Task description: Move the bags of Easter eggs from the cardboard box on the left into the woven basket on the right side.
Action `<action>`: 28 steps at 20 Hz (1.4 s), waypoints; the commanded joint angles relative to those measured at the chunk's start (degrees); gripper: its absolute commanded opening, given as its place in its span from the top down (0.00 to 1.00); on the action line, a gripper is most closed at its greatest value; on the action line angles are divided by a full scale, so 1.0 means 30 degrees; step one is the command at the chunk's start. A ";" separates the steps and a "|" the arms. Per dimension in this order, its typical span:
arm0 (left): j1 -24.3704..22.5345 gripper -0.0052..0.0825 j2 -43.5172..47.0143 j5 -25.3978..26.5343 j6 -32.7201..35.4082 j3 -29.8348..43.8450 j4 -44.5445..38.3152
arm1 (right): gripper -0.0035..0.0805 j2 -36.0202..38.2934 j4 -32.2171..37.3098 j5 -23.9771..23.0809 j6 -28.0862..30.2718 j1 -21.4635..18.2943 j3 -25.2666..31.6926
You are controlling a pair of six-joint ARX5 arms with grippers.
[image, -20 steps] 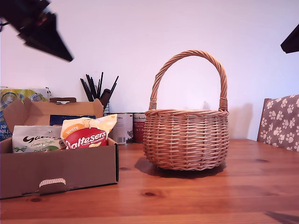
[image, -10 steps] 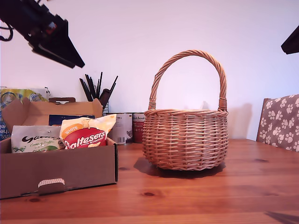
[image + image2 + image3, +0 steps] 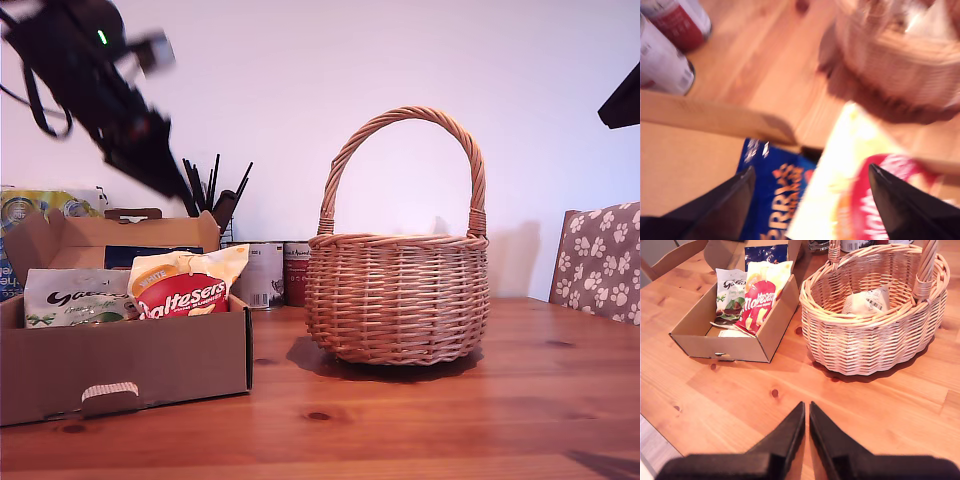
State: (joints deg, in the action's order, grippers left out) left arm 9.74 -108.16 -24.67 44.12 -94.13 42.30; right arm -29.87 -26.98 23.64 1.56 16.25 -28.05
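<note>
Maltesers bag (image 3: 185,288): light, crinkly, soft, likely slippery; pinch its upper edge. First gripper (image 3: 810,187) fingers apart, empty.

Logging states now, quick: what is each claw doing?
First claw: open, empty, over the box.
Second claw: shut, empty.

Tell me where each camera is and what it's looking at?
Exterior view: low at table height, side-on to the cardboard box and woven basket; my first gripper descends above the box.
First wrist view: on my first gripper, open, looking down at the Maltesers bag and blue Terry's bag.
Second wrist view: on my second gripper, shut, high above the table.
All three views show the basket and Maltesers bag.
</note>
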 commanded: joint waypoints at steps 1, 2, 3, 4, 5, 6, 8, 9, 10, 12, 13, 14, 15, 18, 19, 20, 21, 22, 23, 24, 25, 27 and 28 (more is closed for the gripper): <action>0.0022 0.19 -0.1035 0.0255 0.0692 0.0131 0.0313 | 0.97 0.0007 0.0168 0.0066 0.0080 0.0080 -0.0124; 0.0029 0.19 -0.1399 0.0262 0.0882 0.0131 0.0459 | 0.97 0.0007 0.0160 0.0073 0.0080 0.0080 -0.0124; 0.0022 0.19 -0.1851 0.0270 0.0874 0.0131 0.0532 | 0.97 0.0007 0.0168 0.0066 0.0080 0.0080 -0.0131; 0.0022 0.19 -0.2164 0.0415 0.0874 0.0131 0.0692 | 0.97 0.0000 0.0168 0.0066 0.0080 0.0080 -0.0131; 0.0022 0.19 -0.2463 0.0583 0.0925 0.0131 0.0801 | 0.97 -0.0015 0.0160 0.0066 0.0087 0.0080 -0.0131; 0.0022 0.19 -0.2732 0.0787 0.0969 0.0131 0.0772 | 0.97 -0.0066 0.0160 0.0066 0.0087 0.0080 -0.0124; 0.0022 0.19 -0.2980 0.0874 0.1137 0.0131 0.1027 | 0.97 -0.0117 0.0168 0.0066 0.0087 0.0080 -0.0124; 0.0051 0.19 -0.3009 0.0816 0.1137 0.0131 0.1421 | 0.97 -0.0117 0.0168 0.0073 0.0080 0.0080 -0.0124; 0.0066 0.19 -0.3009 0.0801 0.1129 0.0131 0.1974 | 0.97 -0.0117 0.0168 0.0073 0.0087 0.0080 -0.0124; 0.0233 0.19 -0.3009 0.0510 0.0831 0.0131 0.3475 | 0.97 -0.0117 0.0175 0.0073 0.0080 0.0080 -0.0131; 0.0372 0.19 -0.3009 0.0510 0.0721 0.0131 0.4146 | 0.97 -0.0117 0.0175 0.0073 0.0080 0.0080 -0.0131; 0.0495 0.19 -0.3009 0.0503 0.0634 0.0131 0.4619 | 0.97 -0.0117 0.0175 0.0073 0.0080 0.0080 -0.0124; 0.0678 0.19 -0.3009 0.0459 0.0117 0.0131 0.4918 | 0.97 -0.0117 0.0160 0.0073 0.0080 0.0080 -0.0124; 0.1326 0.19 -0.3009 0.0386 -0.0262 0.0138 0.5617 | 0.97 -0.0117 0.0160 0.0080 0.0080 0.0080 -0.0124; 0.1552 0.19 -0.3009 0.0379 -0.0415 0.0138 0.5617 | 0.97 -0.0117 0.0160 0.0080 0.0080 0.0080 -0.0124; 0.1756 0.19 -0.3009 0.0386 -0.0685 0.0138 0.5581 | 0.97 -0.0117 0.0160 0.0080 0.0080 0.0080 -0.0124; 0.1945 0.20 -0.3016 0.0393 -0.0772 0.0153 0.5544 | 0.97 -0.0117 0.0160 0.0087 0.0073 0.0080 -0.0131; 0.2084 0.23 -0.3075 0.0408 -0.0831 0.0160 0.5530 | 0.97 -0.0117 0.0153 0.0087 0.0073 0.0080 -0.0131; 0.2193 0.27 -0.3104 0.0554 -0.0991 0.0240 0.5523 | 0.97 -0.0117 0.0160 0.0087 0.0073 0.0080 -0.0124; 0.2229 0.32 -0.3213 0.0780 -0.1217 0.0342 0.5493 | 0.97 -0.0117 0.0160 0.0087 0.0073 0.0080 -0.0131; 0.2229 0.36 -0.3293 0.0954 -0.1224 0.0459 0.5523 | 0.97 -0.0117 0.0160 0.0087 0.0073 0.0080 -0.0131; 0.2222 0.38 -0.3585 0.1049 -0.1297 0.0481 0.5617 | 0.97 -0.0117 0.0160 0.0087 0.0073 0.0080 -0.0131; 0.2222 0.38 -0.3752 0.1093 -0.1428 0.0481 0.5552 | 0.97 -0.0117 0.0160 0.0087 0.0073 0.0080 -0.0124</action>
State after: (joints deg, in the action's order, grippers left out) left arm 16.67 -116.55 -21.39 40.42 -94.17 58.89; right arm -30.11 -26.94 23.66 1.56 16.25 -28.05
